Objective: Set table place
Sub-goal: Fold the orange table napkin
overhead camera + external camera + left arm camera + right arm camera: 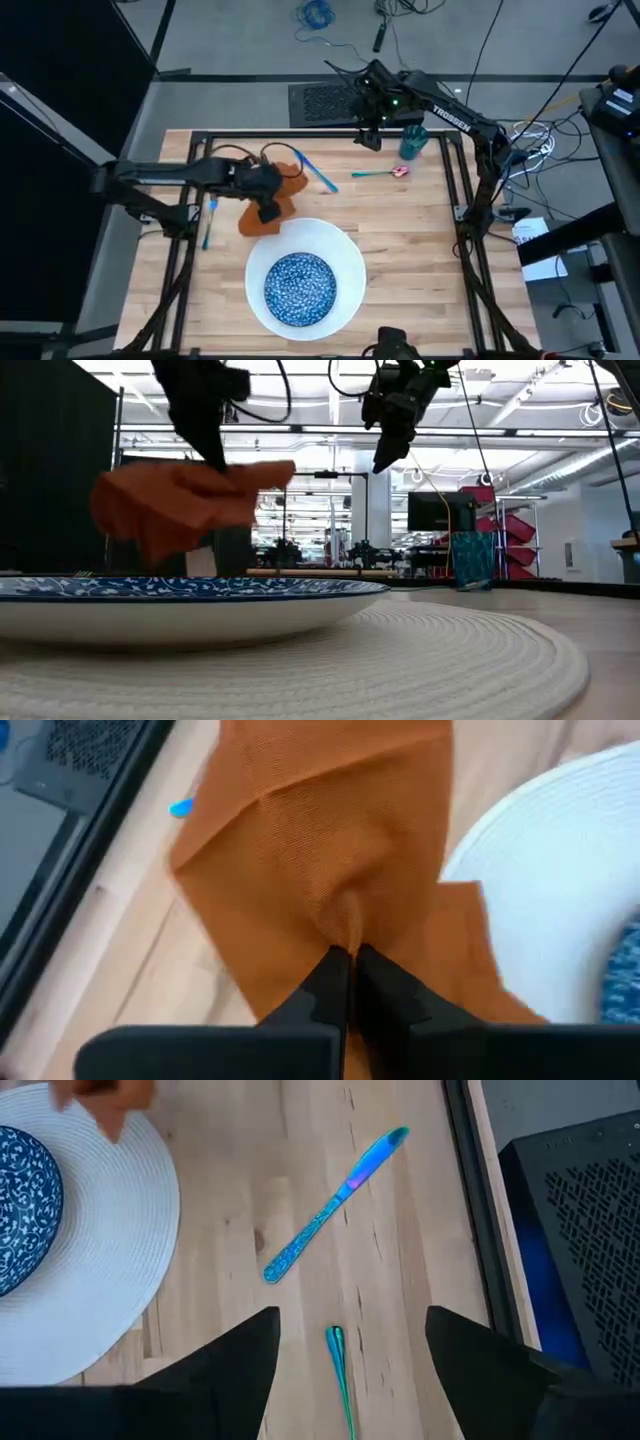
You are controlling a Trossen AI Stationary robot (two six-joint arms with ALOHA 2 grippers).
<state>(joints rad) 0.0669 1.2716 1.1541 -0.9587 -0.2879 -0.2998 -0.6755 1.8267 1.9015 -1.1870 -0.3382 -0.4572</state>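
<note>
1. Far left of the high view: a thin light-blue piece of cutlery (208, 222) lies on the rectangular light butcher-block wooden table (400, 230), just beside the black metal rail frame (182, 250). Can't tell if it's a fork or something else.
2. Next over, the left gripper (268, 212) has its fingers pressed together, pinching the orange cloth napkin (268, 203). From above the cloth just looks like a crumpled patch next to the placemat. The low view shows the napkin (180, 505) hanging clear in the air, and the left wrist view shows the dark fingertips (335, 982) closed right on a fold of it (320, 850).
3. Front middle: the large white round woven-looking placemat (345, 262) with the blue speckled plate (300, 288) sitting on it. In the low view they fill the foreground.
4. Behind that, a light-blue table knife (315, 170) lies diagonally. The right wrist view shows its iridescent blade (335, 1205), which the top view doesn't.
5. Right of it, a light-blue spoon-like piece with a pinkish end (380, 173).
6. The right gripper (368, 135) hovers over the far edge with its fingers spread wide, nothing between them; its wrist view shows a thin handle tip (338, 1370) below the gap.
7. A small teal cup (412, 142) stands upright near the far right corner.
8. Room: grey floor with cables behind, and a bright open workshop in the low view.
</note>
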